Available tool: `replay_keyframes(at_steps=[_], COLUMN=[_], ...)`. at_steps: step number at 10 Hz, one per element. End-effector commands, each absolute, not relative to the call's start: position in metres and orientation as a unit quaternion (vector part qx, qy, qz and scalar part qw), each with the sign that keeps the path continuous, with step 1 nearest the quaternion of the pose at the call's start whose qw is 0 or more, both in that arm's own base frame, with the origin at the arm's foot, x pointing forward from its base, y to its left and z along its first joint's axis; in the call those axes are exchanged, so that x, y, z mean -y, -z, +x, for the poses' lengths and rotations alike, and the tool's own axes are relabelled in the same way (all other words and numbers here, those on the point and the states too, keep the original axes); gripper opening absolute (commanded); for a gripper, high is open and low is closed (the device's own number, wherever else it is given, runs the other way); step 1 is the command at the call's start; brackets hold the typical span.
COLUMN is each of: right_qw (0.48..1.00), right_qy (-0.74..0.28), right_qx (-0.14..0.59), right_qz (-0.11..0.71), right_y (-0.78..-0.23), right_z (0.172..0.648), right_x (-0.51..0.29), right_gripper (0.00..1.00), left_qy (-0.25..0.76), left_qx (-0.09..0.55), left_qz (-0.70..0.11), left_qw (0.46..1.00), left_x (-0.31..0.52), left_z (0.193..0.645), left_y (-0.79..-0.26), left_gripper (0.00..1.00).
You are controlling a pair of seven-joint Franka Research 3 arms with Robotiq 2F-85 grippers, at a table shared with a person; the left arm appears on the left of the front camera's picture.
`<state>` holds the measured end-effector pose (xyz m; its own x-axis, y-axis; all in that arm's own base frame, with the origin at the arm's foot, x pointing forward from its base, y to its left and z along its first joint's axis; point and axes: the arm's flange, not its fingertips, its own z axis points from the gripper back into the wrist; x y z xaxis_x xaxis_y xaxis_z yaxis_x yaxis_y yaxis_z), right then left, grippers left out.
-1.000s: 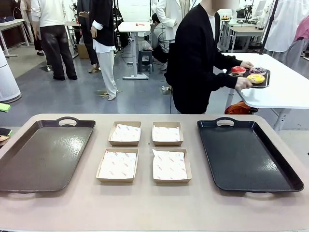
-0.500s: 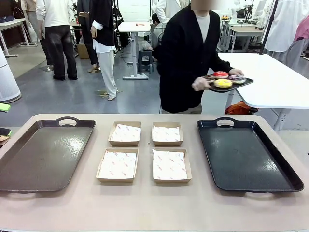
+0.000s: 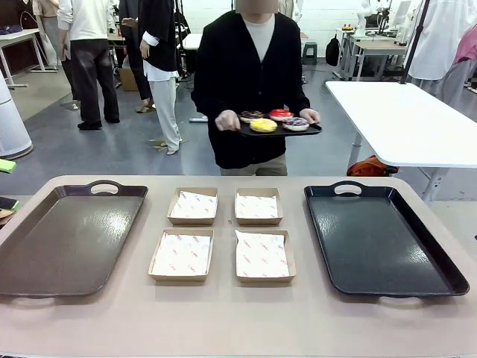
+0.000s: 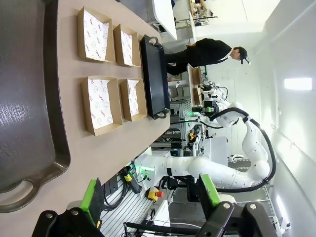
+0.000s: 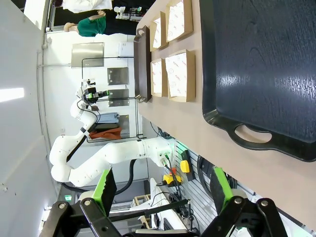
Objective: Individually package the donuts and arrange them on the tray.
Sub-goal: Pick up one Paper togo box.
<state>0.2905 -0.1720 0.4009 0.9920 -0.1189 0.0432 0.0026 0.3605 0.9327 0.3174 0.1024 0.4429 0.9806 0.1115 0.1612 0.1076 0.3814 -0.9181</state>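
The person (image 3: 253, 74) has turned away from the white side table (image 3: 402, 119) at the upper right of the front view, where a second ago they were picking up a small tray (image 3: 311, 130). They now face our table (image 3: 223, 321) from the upper middle of the frame, carrying the small tray level in both hands (image 3: 227, 121). All four donuts (image 3: 263, 125) ride on it, well apart from anything on our table: yellow at the front, red behind it, a dark one on each side. On our table nothing has moved. The four boxes (image 3: 181, 253) sit in the centre with only their printed paper inside, the brown tray (image 3: 67, 239) lies bare at the left and the black tray (image 3: 380, 239) bare at the right. So the donuts are on their way, and no packaging has begun. In its wrist view the left gripper (image 4: 149, 192) hangs above the near table edge with its fingers spread wide and nothing between them, and the right gripper (image 5: 163, 185) is likewise spread and empty, near the black tray's handle. I judge both arms are waiting for the delivery, and I cannot tell yet where the person will set the donuts down
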Motion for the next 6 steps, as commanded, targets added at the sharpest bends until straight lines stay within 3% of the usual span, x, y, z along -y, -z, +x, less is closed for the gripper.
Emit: replay_keyframes(at_steps=[1,6], right_qw=[0.820,0.820], right_qy=[0.037,0.037], right_qx=[0.052,0.052], right_qz=[0.569,0.569], right_y=[-0.4007,-0.4007], right_z=[0.2909,0.2909], right_x=[0.1721,0.1721], right_gripper=[1.00,1.00], left_qy=[-0.001,-0.001], left_qx=[0.102,0.102], left_qz=[-0.562,-0.562], left_qw=[0.821,0.821], left_x=[-0.1029,-0.1029], left_z=[0.3171,0.3171], left_y=[-0.4424,-0.4424], left_gripper=[1.00,1.00])
